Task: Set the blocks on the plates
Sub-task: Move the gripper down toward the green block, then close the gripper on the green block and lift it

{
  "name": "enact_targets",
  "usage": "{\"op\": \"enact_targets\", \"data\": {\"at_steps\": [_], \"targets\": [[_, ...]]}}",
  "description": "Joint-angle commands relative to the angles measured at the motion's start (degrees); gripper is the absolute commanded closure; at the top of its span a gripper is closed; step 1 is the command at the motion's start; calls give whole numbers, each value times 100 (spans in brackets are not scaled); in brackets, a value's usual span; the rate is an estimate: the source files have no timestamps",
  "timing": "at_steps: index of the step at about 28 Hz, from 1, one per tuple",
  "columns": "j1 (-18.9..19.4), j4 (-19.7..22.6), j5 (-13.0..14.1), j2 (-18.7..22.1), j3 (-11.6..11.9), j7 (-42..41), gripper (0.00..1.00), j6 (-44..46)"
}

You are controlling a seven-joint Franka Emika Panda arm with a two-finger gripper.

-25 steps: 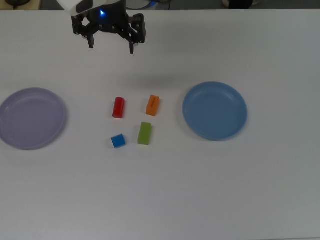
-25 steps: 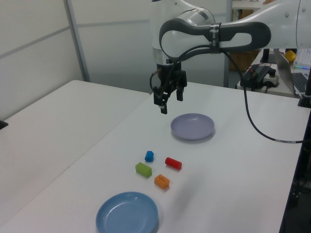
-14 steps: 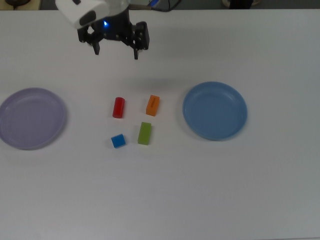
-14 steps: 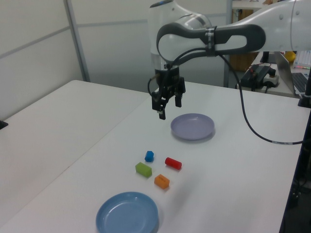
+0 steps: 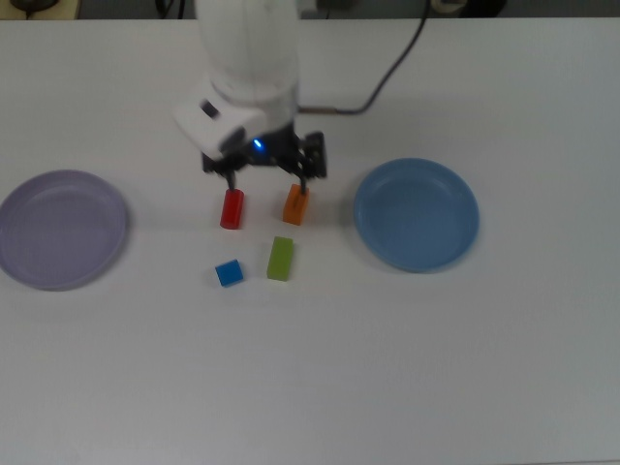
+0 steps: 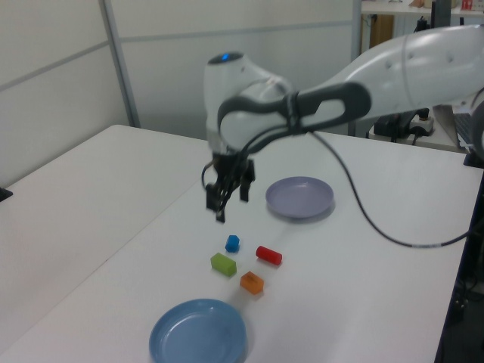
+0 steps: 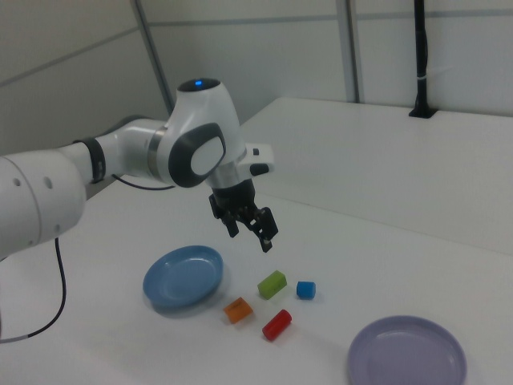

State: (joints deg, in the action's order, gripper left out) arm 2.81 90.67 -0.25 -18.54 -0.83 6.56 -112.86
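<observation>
Both plates sit bare on the white worktop (image 5: 407,368), with no block in either. The blue plate (image 5: 417,214) lies toward the top view's right side of the worktop, and the lavender plate (image 5: 61,229) lies at the edge of the top view's left, well apart from it. All four blocks rest on the worktop in a loose cluster between the two plates, touching neither plate and not touching one another.

In the top view, the red cylinder (image 5: 232,208) lies on its side with the orange block (image 5: 295,204) just beside it toward the blue plate. On the side of the cluster away from the arm's base lie the blue cube (image 5: 229,273) and the green block (image 5: 281,259), the green block being the nearer of these two to the blue plate. The orange block is the block closest to the blue plate; the red cylinder and the blue cube are nearest the lavender plate, though both are well clear of it.

The gripper (image 5: 264,177) hangs above the cluster, raised off the worktop as the left view and right view show, over the red cylinder and orange block in the top view. Its jaws stand apart and hold nothing.
</observation>
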Motion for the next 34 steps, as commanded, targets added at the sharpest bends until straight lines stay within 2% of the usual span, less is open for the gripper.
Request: {"op": "enact_targets", "data": {"at_steps": [1,6,13,17,22,24,27,33,34], "targets": [[220,-5,-116,-448,39,-49,0,-552],[290,-5,-125,-755,39,-40,0,-877],[343,3,-292,-976,47,-32,0,-984],[343,12,-379,-1081,65,318,2,-1001],[343,12,-626,-1169,65,881,14,-1001],[335,4,-652,-1187,65,1171,25,-1010],[343,3,-652,-1257,65,1374,34,-1089],[317,4,-652,-1310,74,1594,62,-1458],[308,3,-652,-1310,91,1568,72,-1458]]}}
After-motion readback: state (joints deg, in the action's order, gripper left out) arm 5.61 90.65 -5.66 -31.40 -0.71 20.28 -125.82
